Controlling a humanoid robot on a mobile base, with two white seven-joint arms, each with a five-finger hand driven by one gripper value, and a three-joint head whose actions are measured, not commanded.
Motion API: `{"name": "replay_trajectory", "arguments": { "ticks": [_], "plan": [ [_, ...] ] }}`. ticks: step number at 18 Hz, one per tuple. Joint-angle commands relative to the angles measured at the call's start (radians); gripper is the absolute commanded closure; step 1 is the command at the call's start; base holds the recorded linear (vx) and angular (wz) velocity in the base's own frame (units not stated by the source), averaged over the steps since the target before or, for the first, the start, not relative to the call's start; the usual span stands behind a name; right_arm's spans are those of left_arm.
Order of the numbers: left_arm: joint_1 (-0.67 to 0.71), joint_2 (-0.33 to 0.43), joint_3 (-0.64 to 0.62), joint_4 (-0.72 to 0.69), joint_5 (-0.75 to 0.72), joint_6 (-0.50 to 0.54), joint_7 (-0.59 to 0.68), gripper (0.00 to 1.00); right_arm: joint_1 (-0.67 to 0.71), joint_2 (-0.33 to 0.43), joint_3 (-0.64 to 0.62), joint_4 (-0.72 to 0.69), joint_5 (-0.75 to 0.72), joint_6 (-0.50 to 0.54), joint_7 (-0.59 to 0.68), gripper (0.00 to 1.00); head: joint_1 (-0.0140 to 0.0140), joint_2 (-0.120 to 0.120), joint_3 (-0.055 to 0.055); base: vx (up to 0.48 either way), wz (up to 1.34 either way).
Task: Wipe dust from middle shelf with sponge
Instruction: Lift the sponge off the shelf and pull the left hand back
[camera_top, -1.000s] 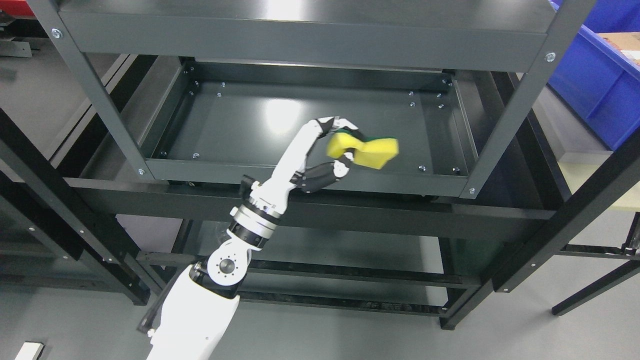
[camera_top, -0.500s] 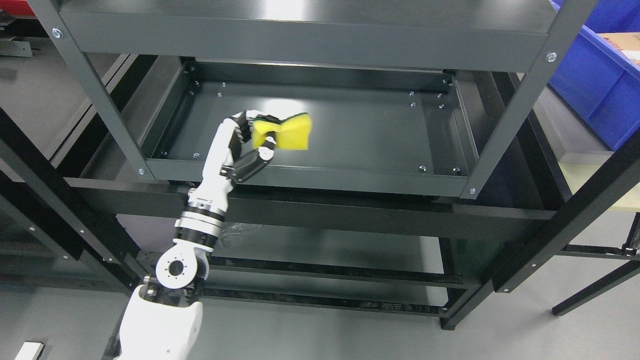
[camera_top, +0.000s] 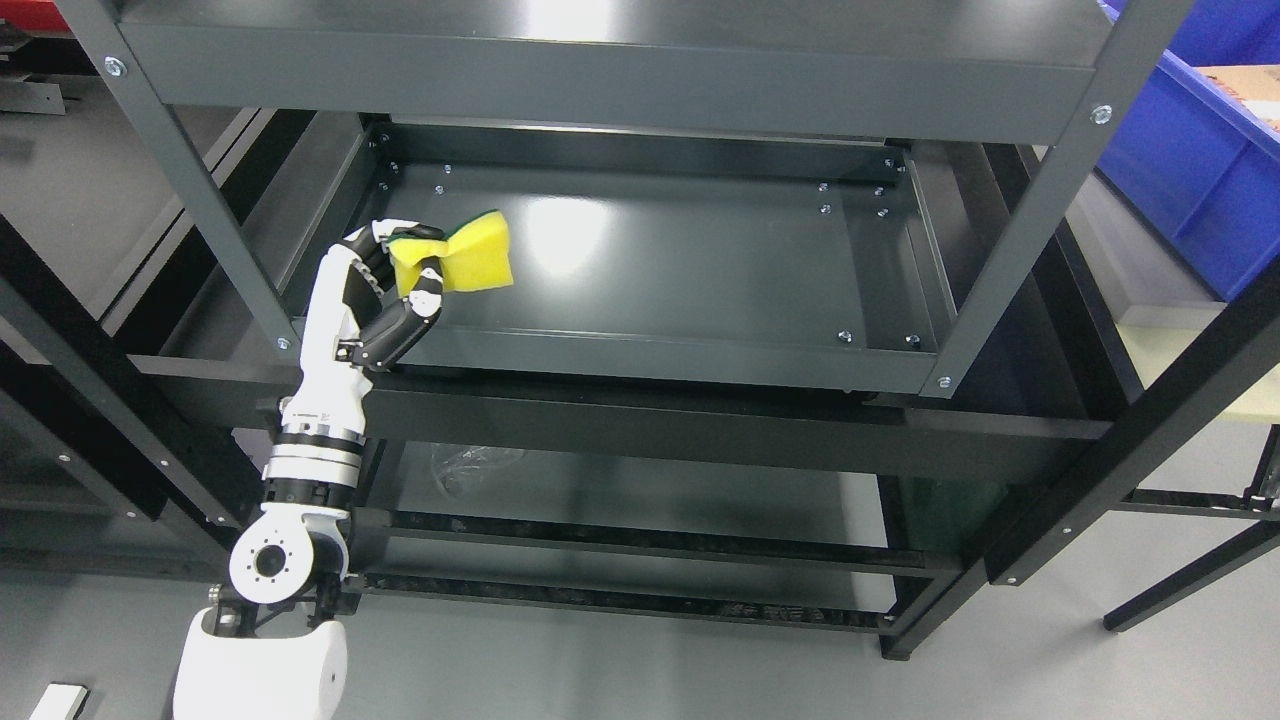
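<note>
A yellow sponge (camera_top: 468, 258) with a green scouring face is pinched in my left hand (camera_top: 405, 268), whose fingers are shut on its middle. The sponge sits at the near left part of the dark grey middle shelf (camera_top: 680, 260), a shallow metal tray with a raised rim. I cannot tell whether the sponge touches the shelf surface. My left arm (camera_top: 310, 420) rises from the lower left and reaches in over the shelf's front rim, just right of the front-left post (camera_top: 190, 190). The right hand is out of view.
The top shelf (camera_top: 620, 70) overhangs the rear of the middle one. Angled posts frame it, with the front-right post (camera_top: 1040, 210) at the right. A lower shelf (camera_top: 650, 500) lies beneath. Blue bins (camera_top: 1190, 170) stand at the upper right. Black rack beams (camera_top: 1130, 450) cross the foreground.
My left hand has swept the sponge leftward across the middle shelf, from right of centre to the near left corner. The arm's base has shifted left with it.
</note>
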Motion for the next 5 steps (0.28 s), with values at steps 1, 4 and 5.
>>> {"name": "replay_trajectory", "arguments": {
  "ticks": [1,4,5],
  "plan": [
    [0.014,0.015,0.1,-0.039,0.004,0.001,0.0,1.0,0.0,-0.017,0.0,-0.017,0.0,0.001,0.0,0.0,0.0,0.0,0.0,0.0,0.0],
    [0.014,0.015,0.098,-0.039,0.004,0.002,0.0,1.0,0.0,-0.017,0.0,-0.017,0.0,0.001,0.0,0.0,0.0,0.0,0.0,0.0,0.0],
    [0.014,0.015,0.097,-0.039,0.004,0.002,0.0,1.0,0.0,-0.017,0.0,-0.017,0.0,0.001,0.0,0.0,0.0,0.0,0.0,0.0,0.0]
  ]
}}
